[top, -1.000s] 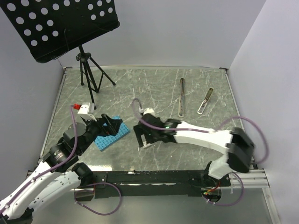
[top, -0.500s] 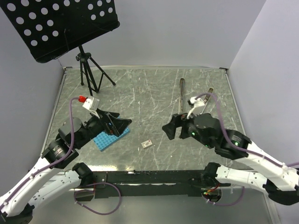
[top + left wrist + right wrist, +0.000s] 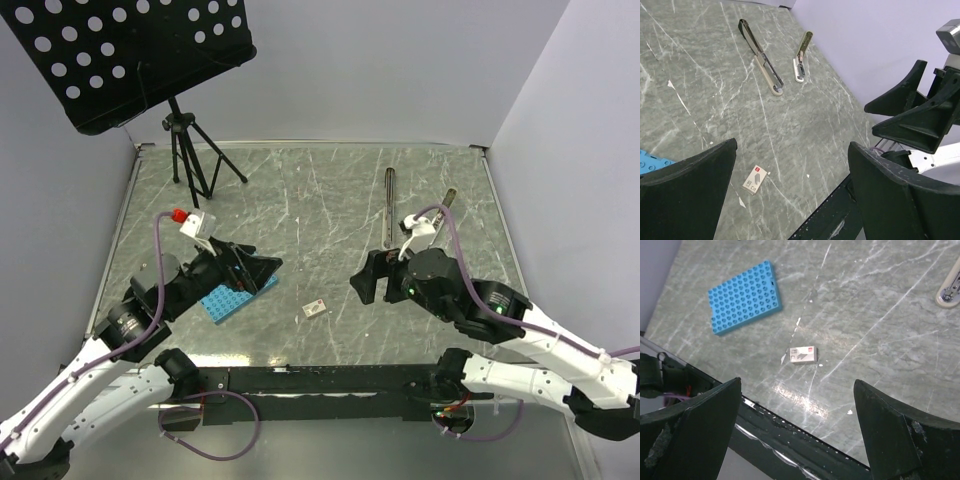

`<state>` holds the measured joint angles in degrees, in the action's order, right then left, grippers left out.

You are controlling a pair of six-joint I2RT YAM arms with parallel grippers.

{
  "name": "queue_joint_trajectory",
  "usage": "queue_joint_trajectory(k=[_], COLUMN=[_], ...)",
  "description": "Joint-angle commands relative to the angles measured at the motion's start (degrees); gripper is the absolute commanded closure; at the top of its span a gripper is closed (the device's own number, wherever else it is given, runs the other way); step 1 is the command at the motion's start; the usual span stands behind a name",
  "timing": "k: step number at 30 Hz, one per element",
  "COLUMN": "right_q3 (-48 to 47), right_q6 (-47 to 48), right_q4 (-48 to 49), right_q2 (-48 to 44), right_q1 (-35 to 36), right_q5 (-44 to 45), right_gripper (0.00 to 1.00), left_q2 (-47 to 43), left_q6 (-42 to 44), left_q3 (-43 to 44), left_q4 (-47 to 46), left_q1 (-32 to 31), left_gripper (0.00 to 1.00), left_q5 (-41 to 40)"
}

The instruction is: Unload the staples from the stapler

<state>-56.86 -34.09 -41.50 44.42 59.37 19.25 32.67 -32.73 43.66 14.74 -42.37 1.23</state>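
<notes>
Grey-green marbled worktop (image 3: pixel 300 200) carried the stapler (image 3: pixel 762 57) at its far right, lying flat and folded open lengthwise: black half farther from the arms, silver-white half nearer. Just beside it on the right, not touching, lay a second, smaller stapler, also folded open. No staples could be made out anywhere. They were too small to tell at this res., whether in the channel or loose on the stone.

Step in hand, as I judged it: btwn grasps. Stapler already opened, neither arm on anything. Whether unloading was done or staples were left inside, I couldn't say.

Next move, if any were left: right arm (image 3: pixel 500 310) was the nearer one. It would need to reach toward the far-right corner, tip its wrist down and narrow a lot from full spread, since both staplers are thin and lie flat on hard stone. Risk: skidding a piece instead of lifting it.

Pose: left arm (image 3: pixel 110 350) angled up from its base at lower left, wrist over the blue studded plate (image 3: pixel 228 298). The left jaws were spread wide w/ nothing btwn them, aimed toward mid-worktop. Right arm was folded at the elbow near the right edge, forearm running leftward. The right jaws were likewise released and empty, hovering over the worktop near the small white card (image 3: pixel 803 355) w/ its red mark. Both were well apart from the stapler.
</notes>
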Motion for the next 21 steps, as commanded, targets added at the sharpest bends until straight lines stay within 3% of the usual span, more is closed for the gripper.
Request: queue_joint_trajectory(k=[1, 21], right_q3=[0.1, 0.2], right_q6=[-0.4, 1.0], right_q4=[2.2, 4.1], right_q2=[-3.3, -3.7], right_q1=[0.1, 0.1], right_q5=[0.5, 1.0], right_gripper=[0.0, 0.0], left_q2=[-1.1, -2.0], left_q6=[-0.5, -1.4], left_q3=[0.0, -0.1], left_q4=[-1.3, -1.3], left_q1=[-0.2, -0.2], left_gripper=[0.03, 0.03], left_q5=[-1.1, -1.1])
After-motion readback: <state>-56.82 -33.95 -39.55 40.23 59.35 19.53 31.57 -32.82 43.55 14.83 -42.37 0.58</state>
